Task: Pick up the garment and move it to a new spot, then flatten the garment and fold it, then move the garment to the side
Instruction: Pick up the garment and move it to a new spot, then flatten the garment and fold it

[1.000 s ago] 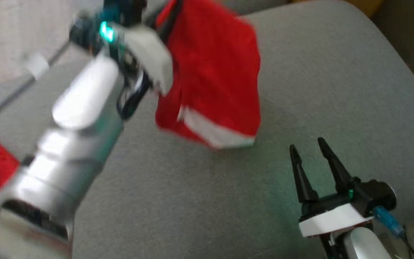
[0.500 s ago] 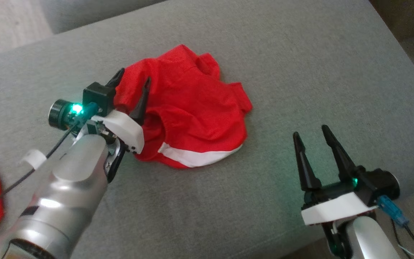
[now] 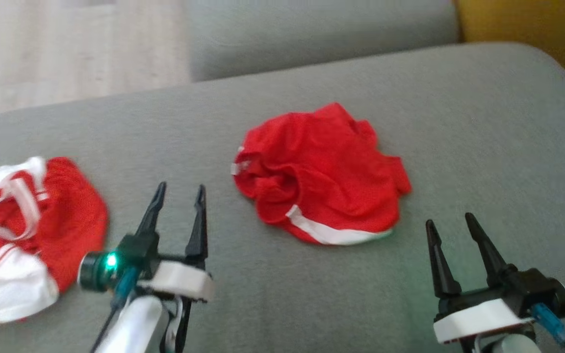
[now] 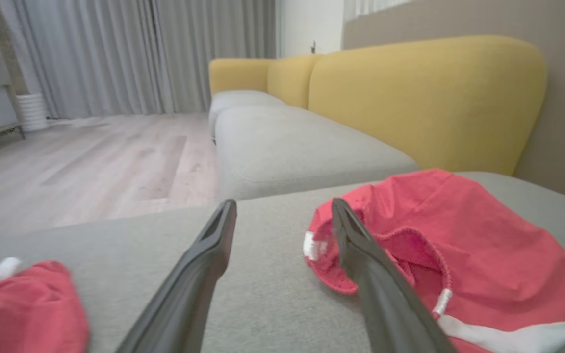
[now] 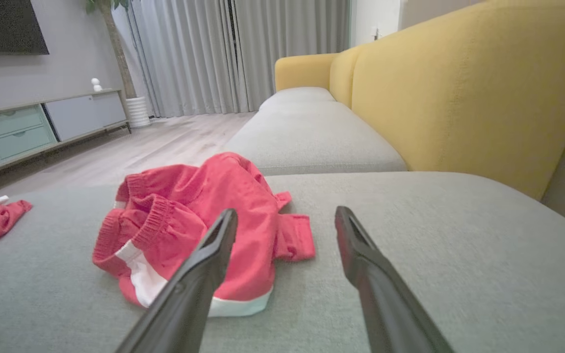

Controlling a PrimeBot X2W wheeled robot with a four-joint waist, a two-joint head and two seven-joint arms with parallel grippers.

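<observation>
Lying crumpled near the middle of the grey fabric sofa seat [image 3: 282, 304], the red cloth garment [image 3: 321, 191] with its white band sat free of both tools in the head view. The left gripper [image 3: 181, 187] hovered near its lower left, two dark fingers spread and empty. The right gripper [image 3: 449, 219] stood at the lower right, likewise spread and holding nothing. A second red-and-white cloth heap [image 3: 32, 230] lay at the seat's far left.

From the left wrist view, the left gripper [image 4: 283, 203] showed parted fingers, one passing in front of the elastic hem of the red cloth garment [image 4: 483, 245]. A yellow upholstered sofa back [image 4: 424, 98] rose behind, with pale wooden floor [image 4: 91, 162] to the left.

From the right wrist view, the right gripper [image 5: 287, 212] was agape above the seat, and the red cloth garment [image 5: 179, 206] lay ahead and to the left of its fingers.
</observation>
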